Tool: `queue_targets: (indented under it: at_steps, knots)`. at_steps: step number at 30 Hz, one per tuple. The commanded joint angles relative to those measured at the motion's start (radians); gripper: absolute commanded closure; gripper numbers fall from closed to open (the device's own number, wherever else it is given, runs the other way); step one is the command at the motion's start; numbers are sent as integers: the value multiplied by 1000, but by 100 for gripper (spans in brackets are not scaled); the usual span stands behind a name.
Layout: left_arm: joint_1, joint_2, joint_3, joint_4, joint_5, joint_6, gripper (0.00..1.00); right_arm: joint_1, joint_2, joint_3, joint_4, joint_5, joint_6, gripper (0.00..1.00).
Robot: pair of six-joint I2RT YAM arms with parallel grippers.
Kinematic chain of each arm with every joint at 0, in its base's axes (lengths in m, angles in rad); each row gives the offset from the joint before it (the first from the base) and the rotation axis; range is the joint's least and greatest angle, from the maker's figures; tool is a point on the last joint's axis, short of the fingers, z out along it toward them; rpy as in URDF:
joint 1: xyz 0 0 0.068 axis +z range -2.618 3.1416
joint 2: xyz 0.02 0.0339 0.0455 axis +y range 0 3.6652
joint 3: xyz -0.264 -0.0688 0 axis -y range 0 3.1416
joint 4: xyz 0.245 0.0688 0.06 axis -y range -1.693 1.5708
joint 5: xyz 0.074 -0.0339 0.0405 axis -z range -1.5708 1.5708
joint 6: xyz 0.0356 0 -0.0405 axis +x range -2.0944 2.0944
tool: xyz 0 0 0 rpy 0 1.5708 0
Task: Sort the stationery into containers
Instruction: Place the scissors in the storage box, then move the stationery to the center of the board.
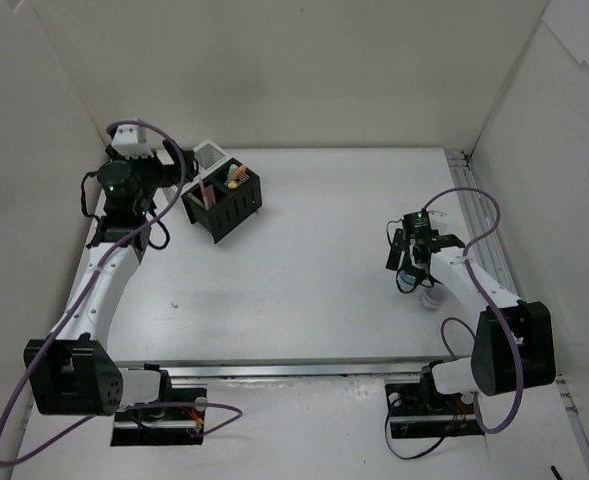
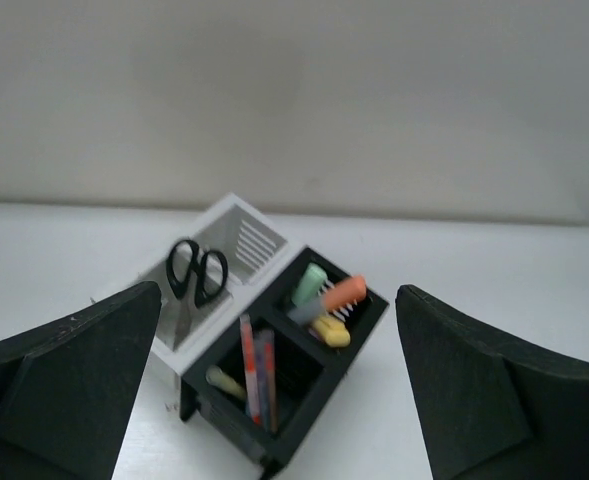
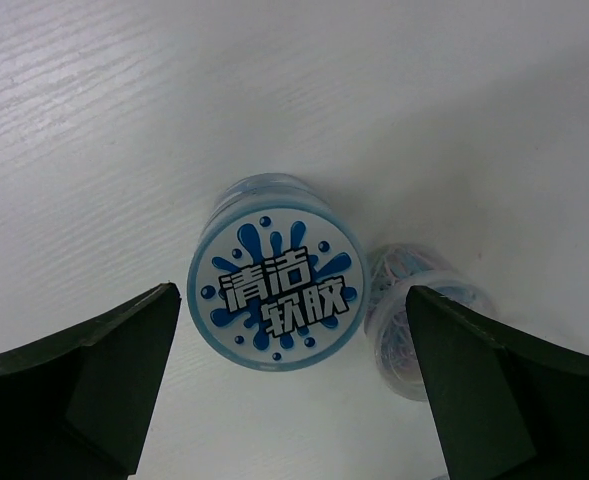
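Hovering spread and empty, the left fingers point(image 2: 69, 385) face the containers point(image 2: 224, 412), standing near the counter's point(image 1: 304, 290) far-left edge with scissors point(image 2: 196, 270), pens point(image 2: 257, 375) and highlighters point(image 2: 329, 300) inside. The right fingers point(image 3: 84, 380), also spread, straddle a blue-lidded tub point(image 3: 274, 285) near the right edge, well apart.

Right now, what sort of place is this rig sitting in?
Probably a lab test booth: plain white panels enclose a white table, with left arm and right arm bolted at its near edge.
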Motion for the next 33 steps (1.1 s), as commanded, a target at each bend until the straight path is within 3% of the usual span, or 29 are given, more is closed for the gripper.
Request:
queue_targets:
  at_steps: [1,7,11,13,16,22,29,33]
  knots:
    - [-11,-59,-98,-6,124,-47,0,-12,41,53,18,-32,-76,6]
    - [-59,-96,-143,-85,115,-21,0,-12,112,84,72,-186,-139,12]
    - [-70,-128,-155,-125,95,-7,1,7,118,97,84,-197,-147,51]
    - [-91,-154,-163,-147,95,13,1,48,98,100,96,-194,-170,62]
    - [-116,-172,-183,-150,162,53,0,99,92,104,118,-270,-212,70]
    - [-189,-133,-174,-199,303,151,0,241,159,136,162,-399,-384,71]
    - [-295,-80,-183,-222,314,171,1,384,241,192,235,-391,-469,71]
    - [-306,-40,-184,-222,334,140,1,436,271,214,282,-359,-496,56]
